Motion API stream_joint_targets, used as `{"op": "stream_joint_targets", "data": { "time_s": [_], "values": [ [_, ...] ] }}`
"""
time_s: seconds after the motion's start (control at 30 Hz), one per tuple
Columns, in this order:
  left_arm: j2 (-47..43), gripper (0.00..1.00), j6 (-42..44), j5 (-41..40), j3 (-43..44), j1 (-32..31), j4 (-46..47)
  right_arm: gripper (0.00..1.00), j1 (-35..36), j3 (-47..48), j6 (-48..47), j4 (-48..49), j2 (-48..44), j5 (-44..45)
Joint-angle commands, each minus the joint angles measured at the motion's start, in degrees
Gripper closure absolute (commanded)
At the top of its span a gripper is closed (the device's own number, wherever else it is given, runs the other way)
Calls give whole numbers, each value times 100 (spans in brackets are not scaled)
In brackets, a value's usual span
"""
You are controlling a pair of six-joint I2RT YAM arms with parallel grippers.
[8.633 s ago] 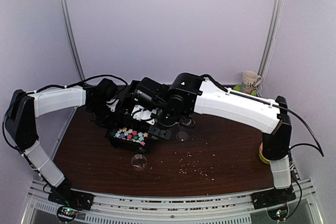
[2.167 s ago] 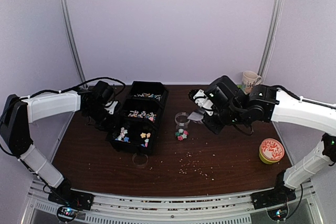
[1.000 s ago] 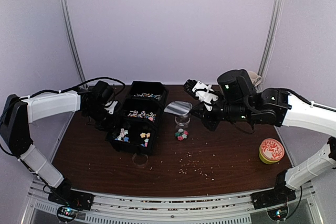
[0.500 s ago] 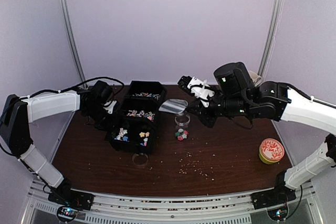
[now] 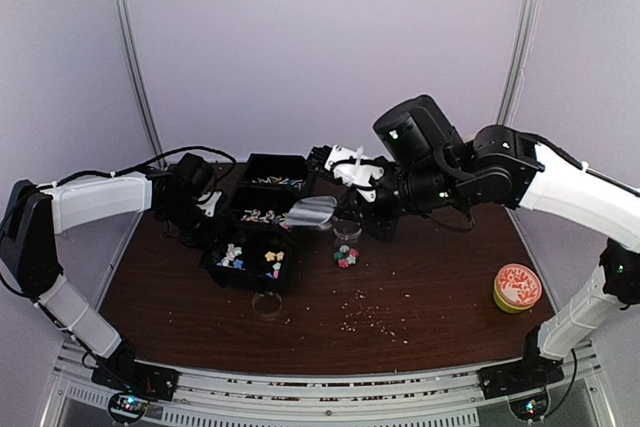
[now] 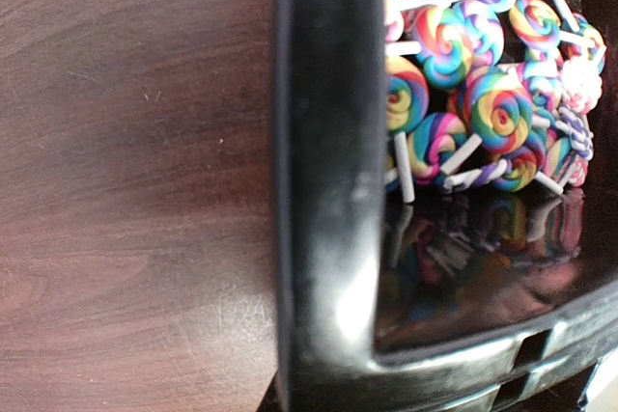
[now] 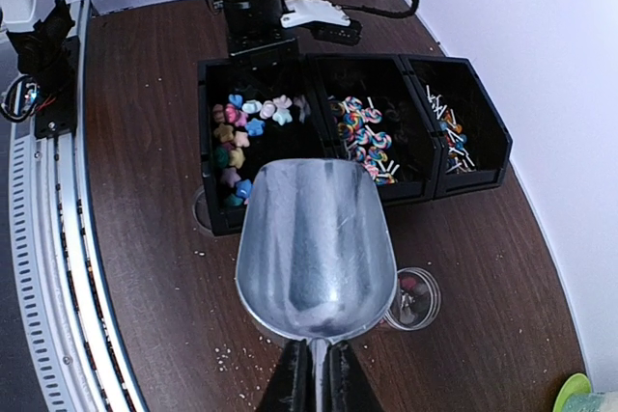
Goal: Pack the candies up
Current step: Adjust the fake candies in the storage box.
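The candies are small coloured stars (image 7: 243, 134) in the near compartment of a black three-part bin (image 5: 222, 269), with swirl lollipops (image 6: 454, 94) in its middle compartment. More candies (image 5: 345, 258) lie in the bottom of a small clear jar (image 7: 415, 298) right of the bin. My right gripper (image 7: 316, 378) is shut on the handle of a metal scoop (image 7: 317, 238). The scoop is empty and hangs above the table between jar and bin. My left gripper (image 5: 203, 209) is closed on the bin's left wall (image 6: 323, 190), its fingers mostly hidden.
The far compartment holds thin sticks (image 7: 446, 127). A clear round lid (image 5: 265, 304) lies in front of the bin. A round orange-topped tin (image 5: 517, 287) sits at the right. Pale crumbs (image 5: 375, 319) are scattered over the near table.
My right arm has swung left, carrying the empty scoop from above the jar toward the bin. The left arm and the bin have stayed still.
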Motion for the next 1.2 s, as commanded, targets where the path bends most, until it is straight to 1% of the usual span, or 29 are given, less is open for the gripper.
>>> {"op": "stream_joint_targets", "data": {
  "time_s": [0.0, 0.1, 0.2, 0.3, 0.4, 0.5, 0.57, 0.63, 0.73, 0.87, 0.93, 1.0, 1.07, 1.17],
  "values": [
    [-389, 100, 86, 284, 311, 56, 922, 100, 206, 605, 5, -787, 278, 239],
    [-359, 100, 77, 349, 311, 51, 949, 100, 316, 871, -8, -1209, 531, 267],
    [-365, 100, 77, 426, 304, 53, 963, 100, 503, 951, -31, -1368, 765, 350],
    [-386, 100, 45, 529, 274, 50, 1029, 100, 615, 1279, 73, -1530, 1193, 551],
    [-394, 100, -26, 808, 180, 50, 1230, 100, 657, 1676, 150, -1690, 1586, 689],
    [-389, 100, -213, 1392, -41, 50, 1747, 100, 668, 2065, 309, -1756, 1835, 958],
    [-331, 100, -352, 1634, -174, 53, 1988, 100, 659, 2128, 353, -1665, 1804, 999],
    [-248, 100, -359, 1692, -176, 51, 1987, 100, 659, 2149, 353, -1588, 1718, 992],
    [-254, 100, -389, 1797, -223, 51, 2127, 100, 659, 2176, 419, -1483, 1597, 1208],
    [-336, 100, -694, 2520, -541, 50, 3002, 100, 659, 2214, 476, -1419, 1425, 1362],
    [-315, 100, -828, 2785, -625, 45, 3296, 100, 659, 2111, 480, -1310, 1271, 1354],
    [-282, 100, -857, 2813, -625, 49, 3349, 100, 659, 2020, 464, -1253, 1167, 1280],
    [-265, 100, -754, 2656, -544, 46, 3148, 100, 659, 2038, 445, -1337, 1168, 1268],
    [-281, 100, -446, 2001, -319, 18, 2510, 100, 659, 2059, 413, -1516, 1242, 1241]
  ]
}}
